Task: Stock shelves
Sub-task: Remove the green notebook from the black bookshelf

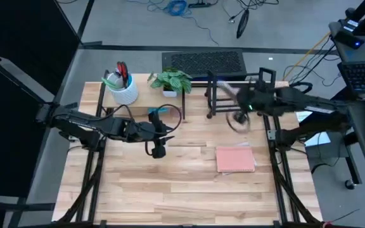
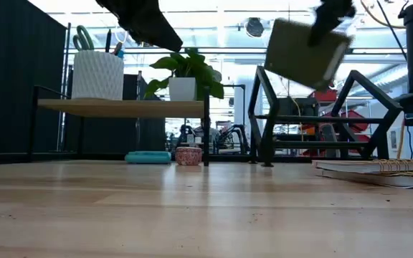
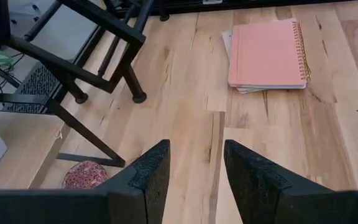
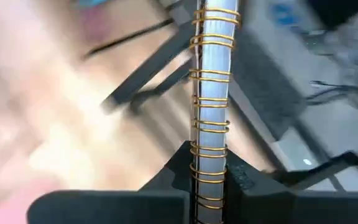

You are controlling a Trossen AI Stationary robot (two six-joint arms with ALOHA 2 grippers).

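The right tool is pinched on the spine of a spiral-bound notebook and carries it in the air over the black wire rack, which stands at the far right of the tabletop, right of the pale-wood riser shelf. The move turns on this: the notebook hangs tilted just above the rack's upright dividers, so its flat face probably has to line up with a slot before lowering. The left tool, fingers spread and holding nothing, waits mid-table near the riser; two more notebooks, pink one uppermost, lie flat nearer, closer to the right arm.
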